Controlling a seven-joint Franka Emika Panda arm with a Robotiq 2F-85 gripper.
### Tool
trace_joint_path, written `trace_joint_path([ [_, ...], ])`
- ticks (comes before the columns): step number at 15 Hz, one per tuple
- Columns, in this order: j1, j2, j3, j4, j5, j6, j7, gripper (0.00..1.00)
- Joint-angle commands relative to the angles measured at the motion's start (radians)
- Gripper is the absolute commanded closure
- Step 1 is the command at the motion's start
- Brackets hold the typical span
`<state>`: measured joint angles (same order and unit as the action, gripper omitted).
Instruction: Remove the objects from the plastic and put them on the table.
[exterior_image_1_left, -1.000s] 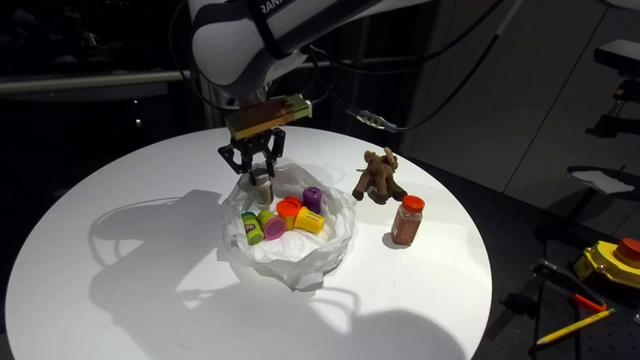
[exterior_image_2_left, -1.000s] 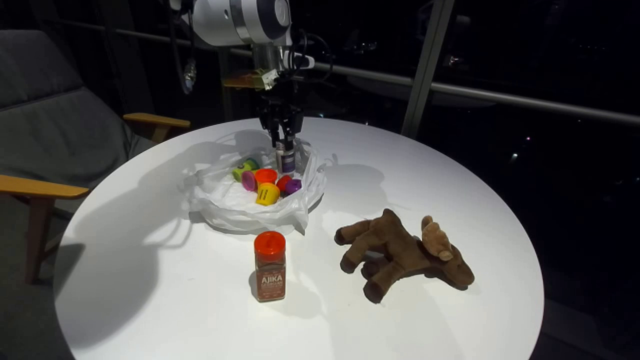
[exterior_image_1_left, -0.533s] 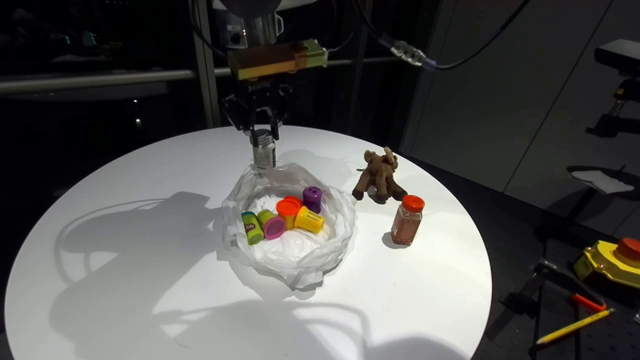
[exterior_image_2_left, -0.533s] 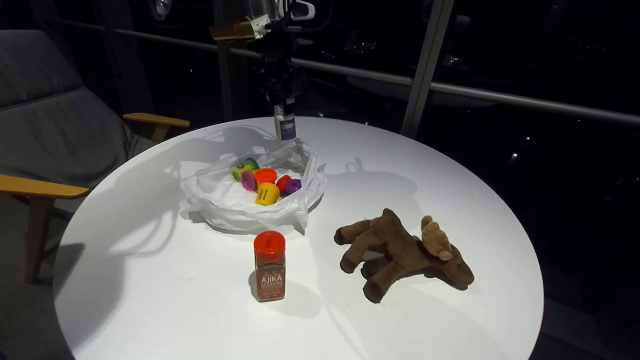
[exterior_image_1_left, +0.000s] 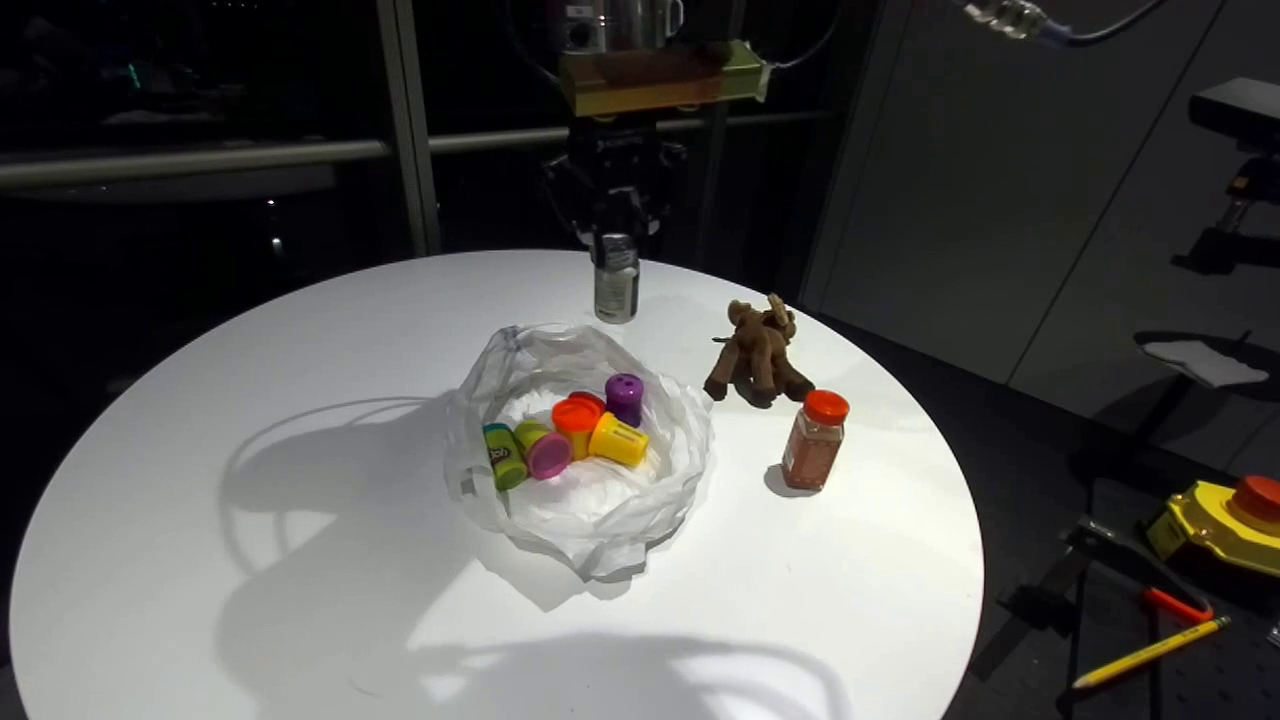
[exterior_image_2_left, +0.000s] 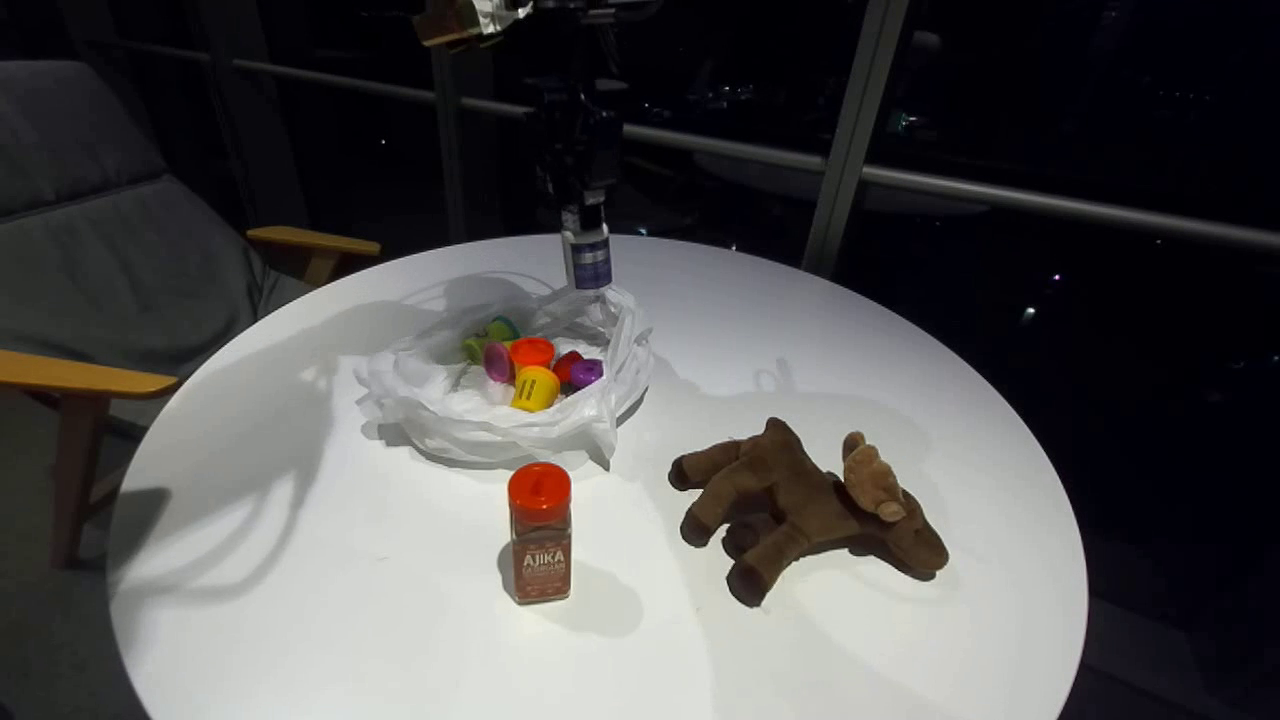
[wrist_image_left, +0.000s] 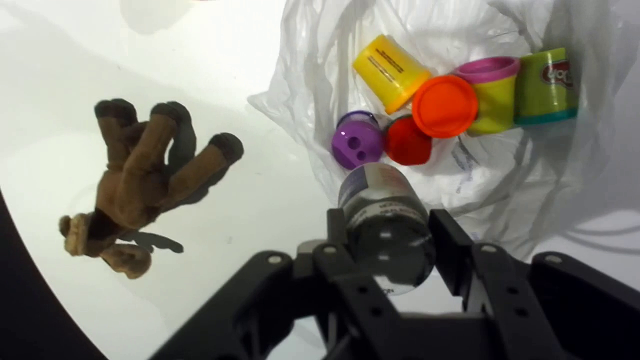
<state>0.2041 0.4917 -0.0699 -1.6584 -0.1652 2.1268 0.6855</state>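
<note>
"So, what do we have in the gripper (wrist_image_left: 389, 222) at this moment?"

"We have there a jar (exterior_image_2_left: 587, 262) with a white and purple label. The two fingers (wrist_image_left: 450, 241) press it from both sides, close to its top, and it is held nearly upright."

"And where is it, when we look from outside?"

"In both exterior views we find it near the far edge of the translucent plastic bag (exterior_image_2_left: 500, 440). Its base does not touch the plastic."

"Then, which objects do we see inside the bag?"

"In the wrist view we count six of them: a yellow tub (wrist_image_left: 387, 72), an orange-lidded tub (wrist_image_left: 445, 106), a pink-lidded tub (wrist_image_left: 495, 97), a green Play-Doh tub (wrist_image_left: 542, 87), a red piece (wrist_image_left: 409, 142) and a purple piece (wrist_image_left: 357, 142) with small dark holes. They lie close together, and the yellow tub appears to touch the orange-lidded one."

"What do we have on the round white table (exterior_image_1_left: 850, 600), besides the bag?"

"A brown plush moose (exterior_image_2_left: 790, 500) lies on its side there, and a red-capped Ajika bottle (exterior_image_2_left: 541, 545) stands upright, apart from it."

"Beside the table, do we notice something more?"

"Yes, we notice in an exterior view a grey chair (exterior_image_2_left: 80, 180) with wooden armrests (exterior_image_2_left: 85, 375), and in an exterior view also a yellow box (exterior_image_1_left: 1200, 517) with a red button (exterior_image_1_left: 1258, 497), near a pencil (exterior_image_1_left: 1151, 654)"
</note>
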Motion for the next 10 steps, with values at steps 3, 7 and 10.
trace_joint_path([
  [3, -0.086, -0.180, -0.009, -0.361, 0.091, 0.195, 0.060, 0.80],
  [7, -0.149, -0.250, -0.014, -0.560, 0.182, 0.320, 0.036, 0.80],
  [10, -0.195, -0.260, -0.002, -0.638, 0.287, 0.393, -0.011, 0.80],
])
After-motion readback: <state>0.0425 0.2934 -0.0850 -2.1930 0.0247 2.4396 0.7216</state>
